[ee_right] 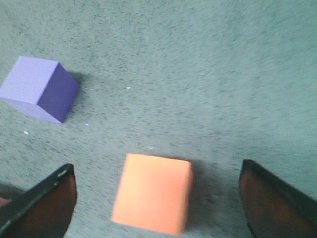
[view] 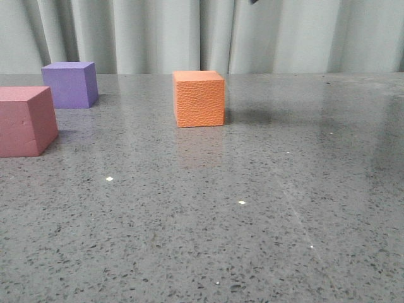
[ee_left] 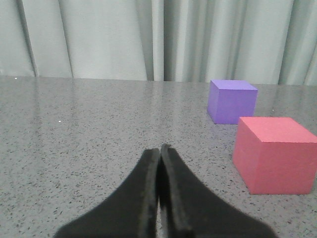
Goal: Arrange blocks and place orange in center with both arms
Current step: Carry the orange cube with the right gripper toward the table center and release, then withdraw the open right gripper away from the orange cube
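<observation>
The orange cube (view: pixel 199 98) stands alone on the grey speckled tabletop (view: pixel 252 208), toward the back middle. The purple cube (view: pixel 70 84) sits at the back left, and the pinkish-red cube (view: pixel 25 120) is nearer at the left edge. My right gripper (ee_right: pixel 156 171) hovers above the orange cube (ee_right: pixel 153 193), open wide, one finger on each side and clear of it. The purple cube (ee_right: pixel 40 88) lies further off in that view. My left gripper (ee_left: pixel 160 148) is shut and empty, low over the table, beside the pinkish-red cube (ee_left: pixel 275 153) and the purple cube (ee_left: pixel 231 100).
Pale pleated curtains (view: pixel 202 35) hang behind the table's far edge. A small dark piece of an arm (view: pixel 254 2) shows at the top of the front view. Bare stone spreads across the front and right of the table.
</observation>
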Controlling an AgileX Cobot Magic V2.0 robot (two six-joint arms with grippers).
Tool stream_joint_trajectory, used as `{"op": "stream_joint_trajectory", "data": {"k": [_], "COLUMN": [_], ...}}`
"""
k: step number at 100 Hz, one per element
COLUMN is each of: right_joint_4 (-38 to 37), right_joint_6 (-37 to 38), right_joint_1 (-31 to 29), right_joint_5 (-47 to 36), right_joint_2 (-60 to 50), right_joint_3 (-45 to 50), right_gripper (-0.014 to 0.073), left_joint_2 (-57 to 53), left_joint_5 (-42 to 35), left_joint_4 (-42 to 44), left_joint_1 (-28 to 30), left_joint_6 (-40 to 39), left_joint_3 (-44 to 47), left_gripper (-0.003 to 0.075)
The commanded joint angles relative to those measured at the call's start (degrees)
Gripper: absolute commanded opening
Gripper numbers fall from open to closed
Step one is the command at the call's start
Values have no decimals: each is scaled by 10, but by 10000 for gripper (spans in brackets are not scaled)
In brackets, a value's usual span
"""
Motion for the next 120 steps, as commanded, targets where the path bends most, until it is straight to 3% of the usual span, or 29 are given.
{"op": "stream_joint_trajectory", "data": {"k": [1, 26, 38, 50, 75, 99, 120], "right_joint_4": [-54, -146, -148, -148, -150, -150, -150], "right_joint_6": [-21, -21, -20, -20, -20, -20, -20], "right_joint_1": [-5, -10, -27, -44, -52, -52, -52], "right_joint_5": [-2, 22, 22, 22, 24, 50, 58], "right_joint_2": [-55, -158, -222, -296, -443, -561, -589], "right_joint_3": [-12, 74, 140, 210, 336, 393, 395], "right_gripper": [654, 650, 582, 428, -74, -67, -67], "left_joint_2": [-18, -18, -18, -18, -18, -18, -18], "left_joint_5": [-52, -52, -52, -52, -52, -52, -52], "left_joint_4": [-5, -5, -5, -5, -5, -5, -5], "left_joint_1": [0, 0, 0, 0, 0, 0, 0], "left_joint_6": [-2, -2, -2, -2, -2, -2, -2], "left_joint_3": [31, 31, 31, 31, 31, 31, 31], "left_gripper": [-13, -13, -13, -13, -13, -13, -13]}}
